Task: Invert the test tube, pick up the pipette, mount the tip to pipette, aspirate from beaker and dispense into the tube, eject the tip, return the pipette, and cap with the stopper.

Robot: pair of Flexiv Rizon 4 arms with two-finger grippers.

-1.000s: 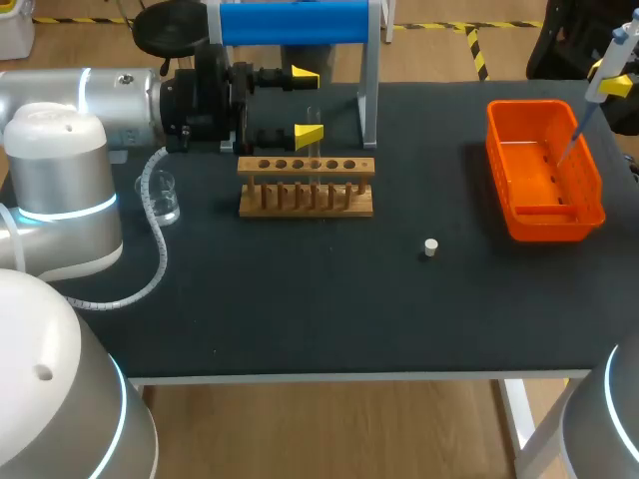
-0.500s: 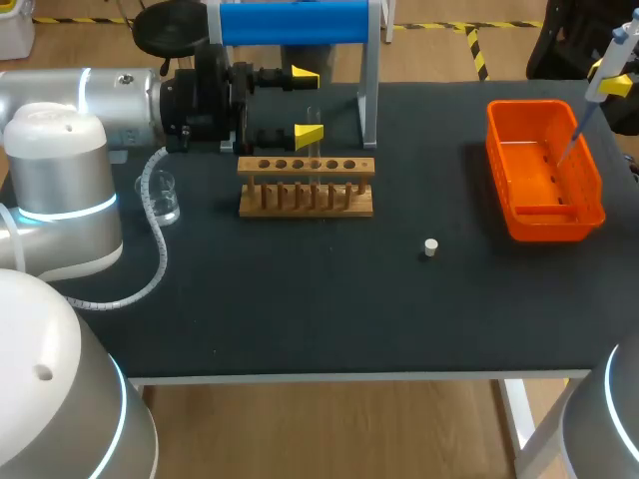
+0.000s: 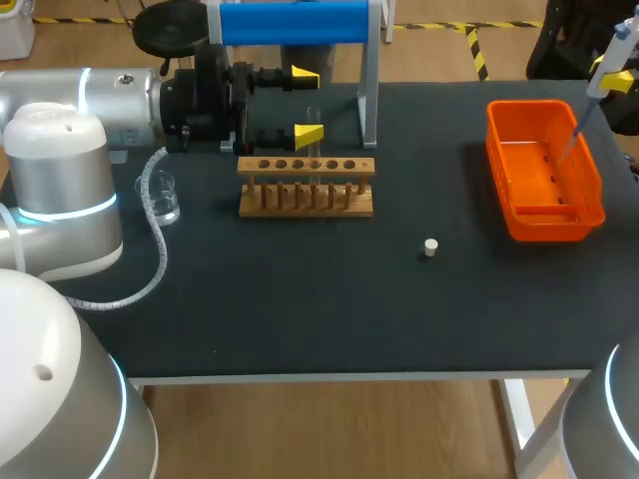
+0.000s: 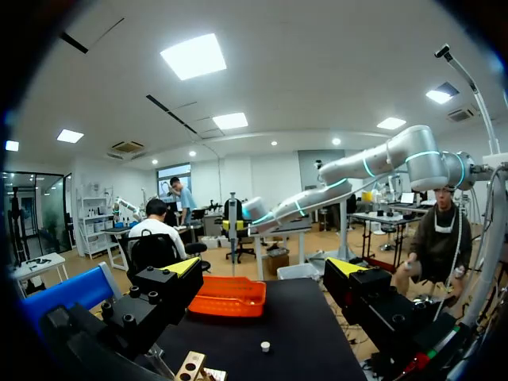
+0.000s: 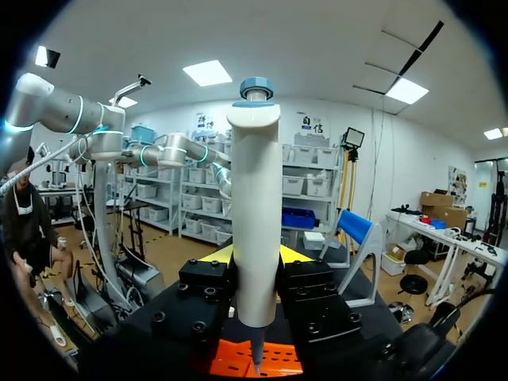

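Hardly anything different from a second ago. Only a slight drift at the right gripper (image 3: 620, 80): up and outward by a hair, with the pipette (image 3: 602, 72) carried along above the orange bin (image 3: 597, 213). Clamped on the pipette's white barrel from both sides (plainest in the right wrist view, yellow tips hugging it), plunger end up, thin end pointing down over the bin's inside. Tip on that thin end or not: too small to tell.

No movement at the left gripper (image 3: 308, 104): parked behind the wooden rack (image 3: 306, 200), spread wide, nothing held, lower yellow finger just beside the test tube (image 3: 316, 150) without gripping it. Tube upright in one of the rack's holes. Stopper (image 3: 430, 246) loose on the desk (image 3: 300, 309), well apart from both rack and bin. Beaker (image 3: 163, 198) over at the desk's left side, near the left arm.

Reads as business at the bin, either fetching a tip or shedding one, and the small rise hints at leaving it. If fetching, then next a long trip across the desk to the beaker. If shedding, then back to the blue-topped stand (image 3: 369, 90) with the pipette, and on to the stopper. Capping plainly not done yet either way.
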